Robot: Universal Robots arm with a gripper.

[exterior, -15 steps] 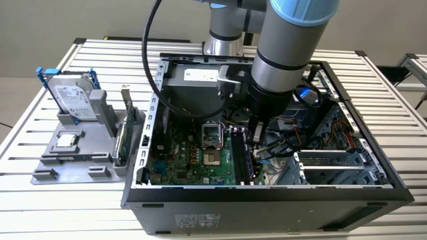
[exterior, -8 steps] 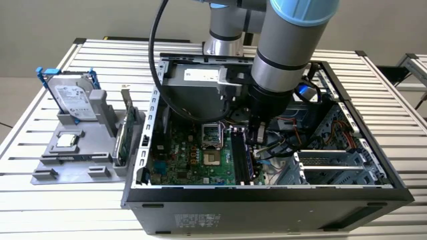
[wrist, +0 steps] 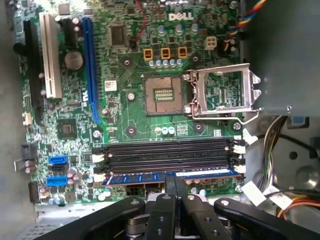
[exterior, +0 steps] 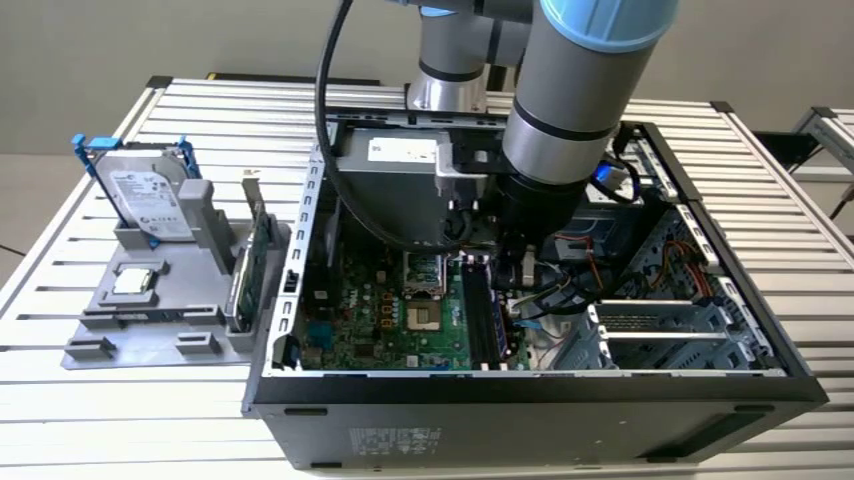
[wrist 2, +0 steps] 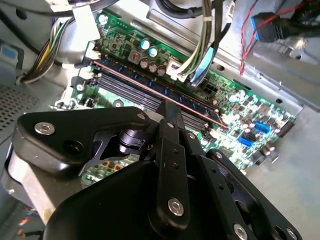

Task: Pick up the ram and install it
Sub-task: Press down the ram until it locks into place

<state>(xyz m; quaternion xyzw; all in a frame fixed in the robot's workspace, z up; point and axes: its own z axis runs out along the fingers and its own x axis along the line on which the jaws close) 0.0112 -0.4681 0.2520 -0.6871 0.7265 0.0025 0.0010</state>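
The ram sits in the slot of the motherboard closest to the board's edge, inside the open computer case on the bench. In both wrist views we see it as a blue-green strip lying along that slot, next to the empty black slots. The end effector is right on top of it, fingers together on the stick's upper edge near its middle; in the second wrist view the fingertips meet right at the ram, so we'd call it clamped on the stick.

What worries us from here:

- The white latches at the slot ends. We can't tell from these shots if the ones on the ram's slot have snapped in. If not, the stick could be only half seated.
- Pushing from the middle only. If one end goes down first, the stick tilts and the contacts can bind.
- Any sideways drift of the arm with the fingers clamped would lever the stick against the slot walls.
- The cable bundle hangs near the far end of the slot and could snag on the end effector.
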